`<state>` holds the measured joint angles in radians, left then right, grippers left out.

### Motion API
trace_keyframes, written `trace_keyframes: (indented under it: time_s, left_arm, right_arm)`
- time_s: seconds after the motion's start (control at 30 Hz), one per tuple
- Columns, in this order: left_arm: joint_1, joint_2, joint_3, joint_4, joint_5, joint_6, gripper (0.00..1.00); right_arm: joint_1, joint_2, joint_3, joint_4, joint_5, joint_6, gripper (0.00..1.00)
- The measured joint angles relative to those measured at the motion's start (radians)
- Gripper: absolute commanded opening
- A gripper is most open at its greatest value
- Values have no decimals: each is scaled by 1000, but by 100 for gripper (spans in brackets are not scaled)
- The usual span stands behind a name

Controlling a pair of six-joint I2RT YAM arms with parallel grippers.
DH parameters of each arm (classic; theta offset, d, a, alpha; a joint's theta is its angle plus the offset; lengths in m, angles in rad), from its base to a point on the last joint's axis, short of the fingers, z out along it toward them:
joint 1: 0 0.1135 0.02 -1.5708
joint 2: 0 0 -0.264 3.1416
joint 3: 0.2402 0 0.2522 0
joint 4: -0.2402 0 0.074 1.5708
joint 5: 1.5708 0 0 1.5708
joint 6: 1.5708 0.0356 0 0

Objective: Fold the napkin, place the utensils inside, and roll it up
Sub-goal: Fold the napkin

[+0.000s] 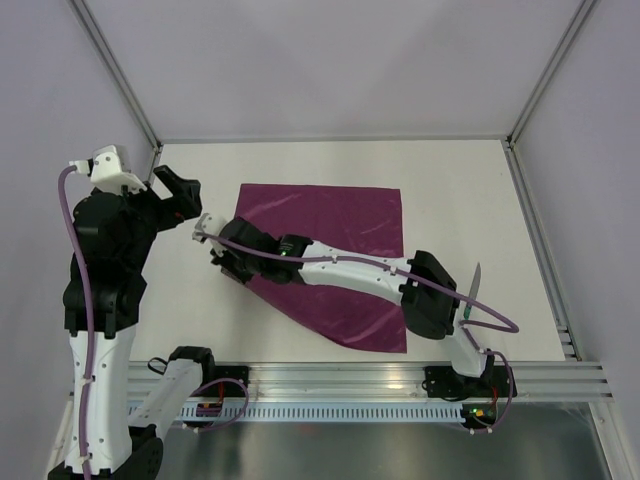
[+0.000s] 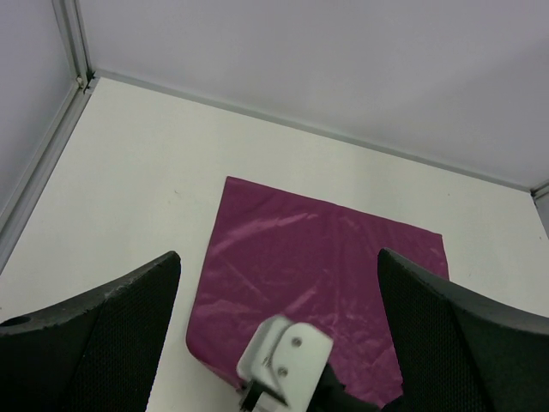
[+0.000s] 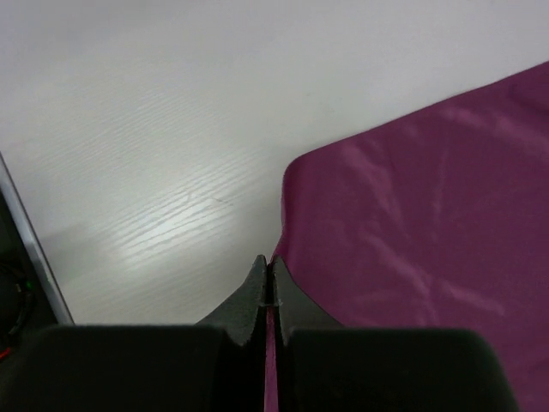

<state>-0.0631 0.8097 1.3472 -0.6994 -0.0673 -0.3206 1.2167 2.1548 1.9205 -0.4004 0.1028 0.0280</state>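
Toward the near right corner lies the knife [image 1: 473, 290], apart from the napkin [image 1: 340, 215] spread mid-table. The right gripper [image 3: 267, 273] is pinched on the napkin's left edge. The left gripper [image 2: 279, 256], fingers spread wide, hovers by the left edge.

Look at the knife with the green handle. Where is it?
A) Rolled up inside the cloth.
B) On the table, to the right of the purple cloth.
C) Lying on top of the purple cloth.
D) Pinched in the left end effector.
B: the knife lies on the white table, off to the right of the napkin and not touching it.
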Motion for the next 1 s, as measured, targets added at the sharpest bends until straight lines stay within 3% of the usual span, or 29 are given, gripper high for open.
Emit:
trace_keyframes:
  time_s: [1.0]
  left_arm:
    - [0, 16, -46, 52, 26, 0, 100]
  right_arm:
    - [-397, -206, -383, 73, -16, -111, 0]
